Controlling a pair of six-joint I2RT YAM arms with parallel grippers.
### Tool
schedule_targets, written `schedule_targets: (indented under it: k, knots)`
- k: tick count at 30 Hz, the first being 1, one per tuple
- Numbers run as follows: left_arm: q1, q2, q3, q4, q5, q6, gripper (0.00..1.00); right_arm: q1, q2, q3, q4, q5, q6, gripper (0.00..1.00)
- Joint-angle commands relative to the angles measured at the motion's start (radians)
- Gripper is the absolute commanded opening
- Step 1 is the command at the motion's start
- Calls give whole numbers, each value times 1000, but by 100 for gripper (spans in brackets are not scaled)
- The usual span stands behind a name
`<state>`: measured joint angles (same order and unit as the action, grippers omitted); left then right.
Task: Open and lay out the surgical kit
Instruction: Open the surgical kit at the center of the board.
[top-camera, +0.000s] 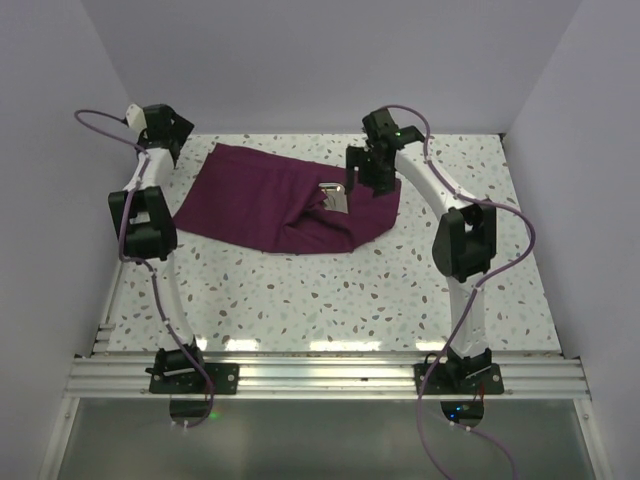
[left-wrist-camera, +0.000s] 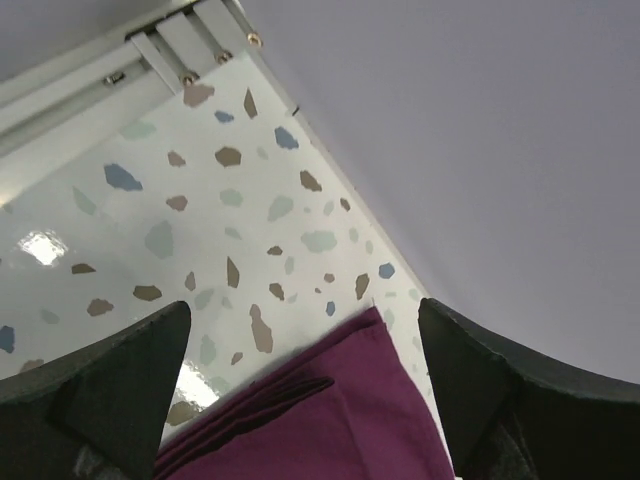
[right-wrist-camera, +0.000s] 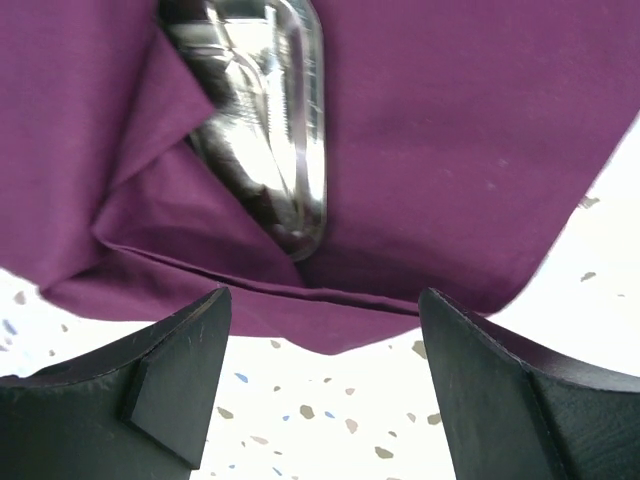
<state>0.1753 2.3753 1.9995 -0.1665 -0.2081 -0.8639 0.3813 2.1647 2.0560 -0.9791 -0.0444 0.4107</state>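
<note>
Top external — right end effector (top-camera: 360, 182) spread, near tray (top-camera: 335, 197).

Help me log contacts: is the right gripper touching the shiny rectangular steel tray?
Apart. The right wrist view shows the open right gripper clear of the shiny rectangular steel tray, with dark purple cloth visible between them.
</note>
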Motion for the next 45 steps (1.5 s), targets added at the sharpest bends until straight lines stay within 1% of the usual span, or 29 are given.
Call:
schedule_targets:
  k: [1, 3, 6, 7, 9, 10, 13, 16, 23, 26, 30, 33, 36, 38, 39, 41, 43, 44, 45]
  knots:
    - [10, -125, 36, 24, -34, -17, 100, 4, 3, 49, 32, -98, -15, 80]
    - [9, -174, -2, -5, -50, 3, 100, 7, -6, 30, 68, -185, -21, 80]
    - [9, -255, -132, -24, -51, 11, 100, 8, -34, -39, 112, -326, -27, 82]
    - [6, -277, -209, -27, -48, 16, 100, 8, -40, -60, 144, -360, -27, 84]
    - [-3, -332, -278, -40, -48, 40, 100, 19, -54, -120, 183, -417, -23, 92]
    - [-8, -352, -348, -54, -50, 43, 100, 24, -55, -134, 187, -413, -23, 98]
    - [-23, -424, -479, -45, -37, 65, 100, 47, -23, -132, 177, -407, -38, 98]
    - [-43, -476, -556, -47, -22, 88, 100, 70, 24, -96, 175, -396, -42, 98]
    - [-57, -574, -633, -70, -5, 157, 100, 90, 165, 101, 140, -348, -58, 98]
    - [-57, -602, -660, -71, -10, 175, 100, 97, 208, 134, 131, -330, -61, 98]
    - [-57, -639, -708, -47, -1, 178, 100, 122, 225, 124, 109, -298, -87, 98]
    - [-57, -642, -719, -39, 12, 174, 100, 148, 204, 70, 103, -267, -108, 95]
    - [-57, -645, -726, -33, 24, 169, 100, 169, 167, 9, 105, -233, -127, 84]
    - [-57, -648, -731, -28, 30, 167, 99, 177, 150, -28, 106, -213, -134, 65]
    - [-57, -648, -734, -28, 32, 164, 100, 177, 136, -37, 103, -178, -136, 55]
    - [-57, -653, -743, -25, 39, 164, 99, 180, 123, -57, 97, -137, -142, 19]
    - [-57, -662, -754, -16, 44, 164, 100, 179, 116, -63, 83, -109, -144, 4]
    - [-57, -663, -757, -16, 45, 163, 100, 179, 110, -65, 79, -98, -145, 0]
    - [-57, -668, -762, -16, 49, 160, 100, 179, 103, -65, 74, -78, -145, 0]
